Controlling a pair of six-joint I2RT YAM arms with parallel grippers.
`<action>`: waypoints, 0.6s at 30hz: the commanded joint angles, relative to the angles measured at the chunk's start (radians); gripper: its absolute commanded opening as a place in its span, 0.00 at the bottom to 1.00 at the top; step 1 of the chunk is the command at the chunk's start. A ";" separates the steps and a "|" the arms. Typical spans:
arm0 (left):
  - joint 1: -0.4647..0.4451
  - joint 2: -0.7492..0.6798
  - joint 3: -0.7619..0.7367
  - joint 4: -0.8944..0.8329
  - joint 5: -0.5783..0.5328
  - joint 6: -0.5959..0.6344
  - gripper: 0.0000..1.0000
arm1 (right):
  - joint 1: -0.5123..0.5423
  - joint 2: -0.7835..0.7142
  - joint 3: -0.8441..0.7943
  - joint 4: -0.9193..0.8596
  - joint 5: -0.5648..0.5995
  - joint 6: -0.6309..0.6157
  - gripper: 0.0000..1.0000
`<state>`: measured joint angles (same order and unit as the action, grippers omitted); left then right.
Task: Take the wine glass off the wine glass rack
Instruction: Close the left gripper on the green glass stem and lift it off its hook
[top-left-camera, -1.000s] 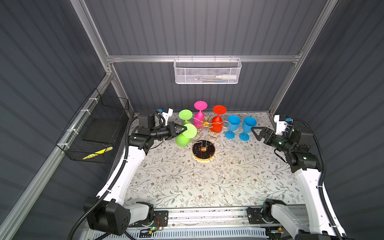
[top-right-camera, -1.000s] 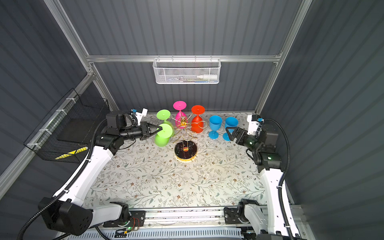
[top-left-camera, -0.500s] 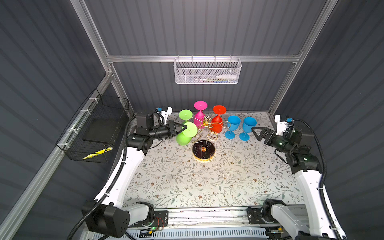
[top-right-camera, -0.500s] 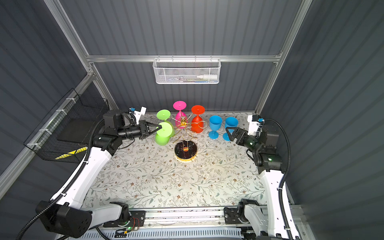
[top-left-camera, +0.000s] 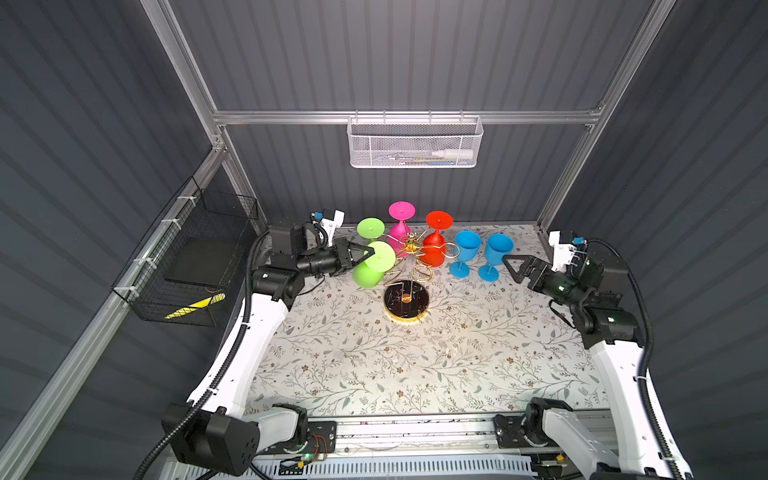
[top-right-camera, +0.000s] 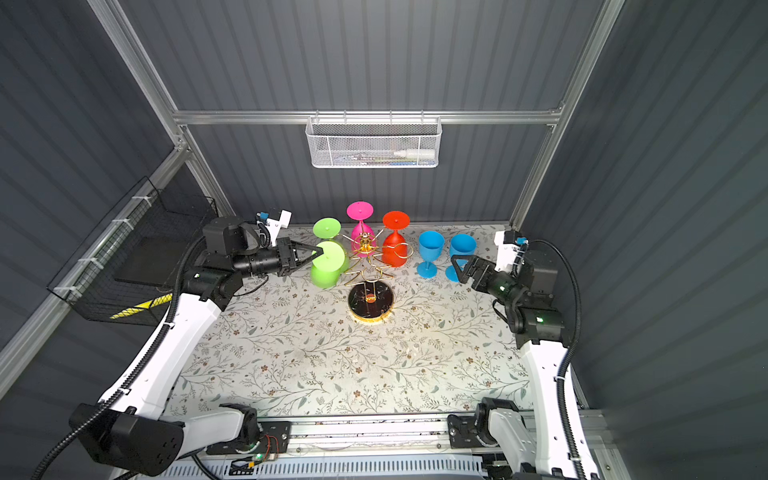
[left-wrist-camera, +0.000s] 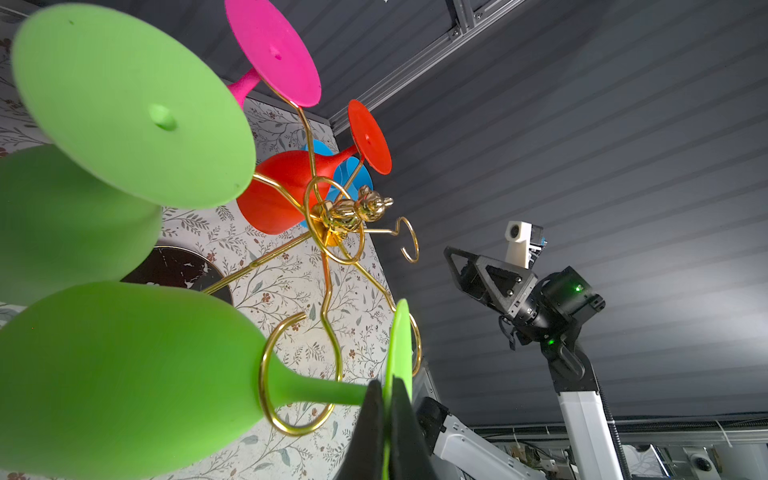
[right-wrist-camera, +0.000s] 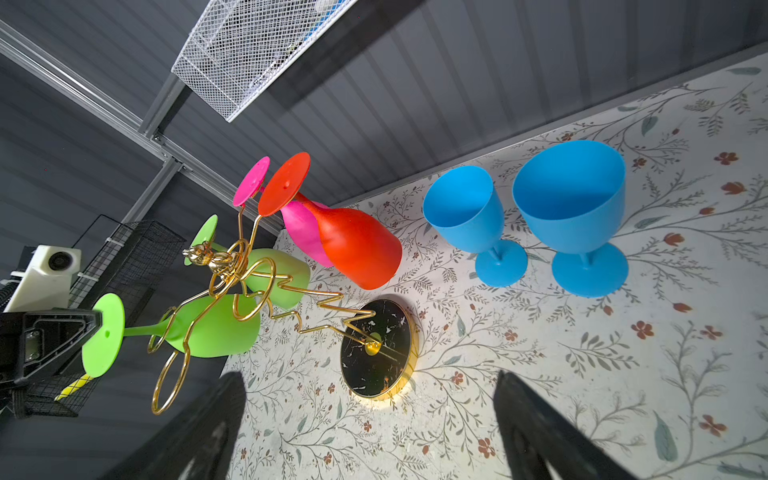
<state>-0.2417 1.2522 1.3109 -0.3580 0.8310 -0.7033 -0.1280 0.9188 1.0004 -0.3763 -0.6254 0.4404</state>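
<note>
Your left gripper (top-left-camera: 365, 254) is clamped on the foot of the green glass (top-left-camera: 368, 272), whose stem sits in a ring of the rack (top-left-camera: 409, 249). Your right gripper (top-left-camera: 514, 266) has its jaws wide apart near the blue glasses (top-left-camera: 467, 245).

rack: wine glass rack (top-left-camera: 410, 245) centre-back on table (top-left-camera: 415, 365)
front-left arm: wine glass (top-left-camera: 365, 274) hanging
right of rack: two upright glasses (top-left-camera: 468, 247) side by side
back wall: mesh basket (top-left-camera: 415, 143) above

A lime-green plastic wine glass (left-wrist-camera: 124, 374) is running off the left wrist picture's edge and hiding part of the round black marbled base (left-wrist-camera: 178, 270).
</note>
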 joint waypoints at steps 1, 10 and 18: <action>-0.005 -0.014 0.020 0.020 0.025 -0.030 0.00 | 0.002 -0.012 -0.011 -0.007 -0.011 -0.017 0.95; -0.032 -0.008 0.004 0.039 -0.002 -0.043 0.00 | 0.003 -0.024 -0.020 -0.007 -0.011 -0.026 0.96; -0.059 0.010 0.014 0.025 -0.037 -0.028 0.00 | 0.004 -0.032 -0.024 -0.034 -0.006 -0.030 0.97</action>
<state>-0.2943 1.2541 1.3109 -0.3431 0.8032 -0.7376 -0.1280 0.9005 0.9874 -0.3843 -0.6254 0.4274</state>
